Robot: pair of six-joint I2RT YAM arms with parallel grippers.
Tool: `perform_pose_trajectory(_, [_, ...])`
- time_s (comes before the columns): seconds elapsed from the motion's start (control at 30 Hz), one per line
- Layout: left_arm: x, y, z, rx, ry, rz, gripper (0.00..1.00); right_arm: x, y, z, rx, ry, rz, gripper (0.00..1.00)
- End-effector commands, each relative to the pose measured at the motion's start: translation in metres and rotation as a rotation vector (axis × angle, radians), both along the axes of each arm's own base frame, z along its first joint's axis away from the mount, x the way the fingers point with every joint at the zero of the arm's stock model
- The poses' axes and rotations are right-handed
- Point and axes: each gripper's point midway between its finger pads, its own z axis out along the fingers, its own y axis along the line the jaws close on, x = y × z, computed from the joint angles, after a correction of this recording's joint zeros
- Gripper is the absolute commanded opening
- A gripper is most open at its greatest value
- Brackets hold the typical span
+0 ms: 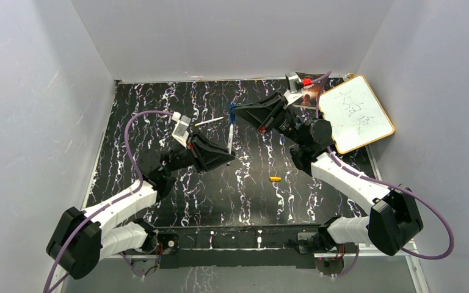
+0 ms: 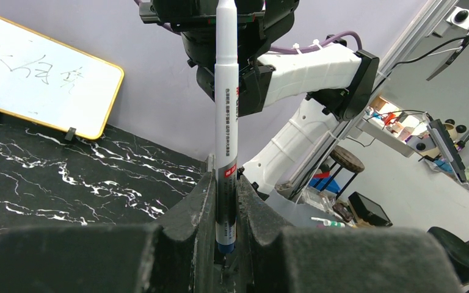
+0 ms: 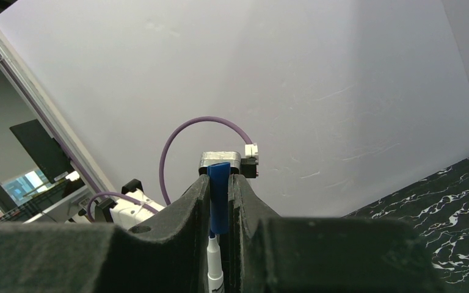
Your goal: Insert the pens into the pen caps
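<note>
My left gripper (image 1: 228, 157) is shut on the blue-ended pen (image 1: 231, 134) near its lower end and holds it above the table, pointing away toward the right gripper. In the left wrist view the pen (image 2: 226, 122) stands upright between the fingers (image 2: 198, 207). My right gripper (image 1: 236, 112) is shut on the blue cap (image 1: 232, 114). In the right wrist view the cap (image 3: 219, 195) sits between the pads, and the pen's tip (image 3: 214, 268) just meets its open end. A whitish pen (image 1: 209, 121) and the orange-yellow cap (image 1: 275, 179) lie on the table. The green pen and green cap are out of view.
A small whiteboard (image 1: 357, 113) with a yellow frame leans at the back right; it also shows in the left wrist view (image 2: 36, 79). White walls close in the black marbled table (image 1: 159, 110) on three sides.
</note>
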Motion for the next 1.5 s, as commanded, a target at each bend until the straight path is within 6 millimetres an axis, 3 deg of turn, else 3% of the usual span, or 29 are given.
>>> perform_pose_trajectory(0.0, [-0.006, 0.004, 0.026, -0.048, -0.093, 0.009, 0.00, -0.006, -0.001, 0.008, 0.020, -0.038, 0.007, 0.00])
perform_pose_trajectory(0.43, [-0.002, 0.003, 0.029, -0.050, -0.100, 0.022, 0.00, -0.008, 0.001, -0.001, 0.008, -0.026, 0.022, 0.00])
perform_pose_trajectory(0.97, [0.005, 0.002, 0.030, -0.055, -0.093, 0.046, 0.00, -0.015, -0.001, 0.006, 0.010, -0.058, 0.037, 0.00])
perform_pose_trajectory(1.23, [0.021, -0.001, 0.028, -0.067, -0.074, 0.102, 0.00, -0.020, 0.000, 0.003, 0.037, -0.032, 0.053, 0.00])
perform_pose_trajectory(1.47, [0.037, 0.006, 0.040, -0.118, -0.115, 0.215, 0.00, -0.022, 0.003, 0.000, 0.043, -0.028, 0.062, 0.00])
